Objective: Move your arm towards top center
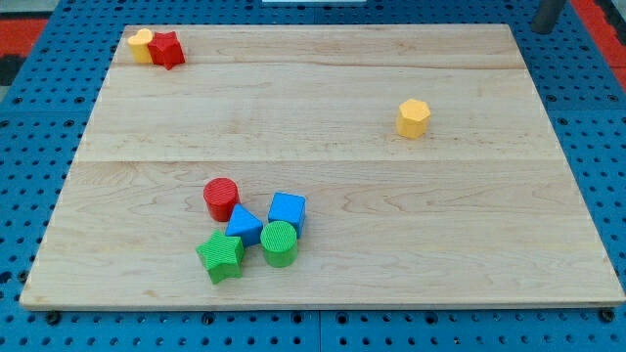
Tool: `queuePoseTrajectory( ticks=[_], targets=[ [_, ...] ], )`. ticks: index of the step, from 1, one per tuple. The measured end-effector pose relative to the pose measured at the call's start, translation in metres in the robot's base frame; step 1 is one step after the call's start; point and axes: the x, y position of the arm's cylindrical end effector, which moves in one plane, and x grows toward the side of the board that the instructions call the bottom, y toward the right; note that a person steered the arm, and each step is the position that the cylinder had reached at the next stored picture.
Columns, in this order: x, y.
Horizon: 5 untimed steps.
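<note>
Pale wood board point(391, 215) lies on a blue pegboard point(29, 166). My rod point(547, 16) shows only at the view's top right corner, off the board; my tip is visible, and I have no jaws to report. Red cylinder point(221, 198), blue triangle point(244, 225), blue cube point(288, 210), green cylinder point(279, 242) and green star point(221, 255) cluster near the bottom; yellow heart point(141, 45) touches red star point(167, 49) top left; yellow hexagon point(413, 117) sits alone at right.

I see board point(391, 205): pale matt wood, visible grain | blocks, e.g. red cylinder point(221, 198): ridged matt plastic | surround point(29, 117): blue perforated panel
</note>
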Motion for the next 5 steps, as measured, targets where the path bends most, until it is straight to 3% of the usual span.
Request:
queuePoseTrajectory(
  ticks=[5],
  targets=[
    [-0.0069, -0.0015]
  ],
)
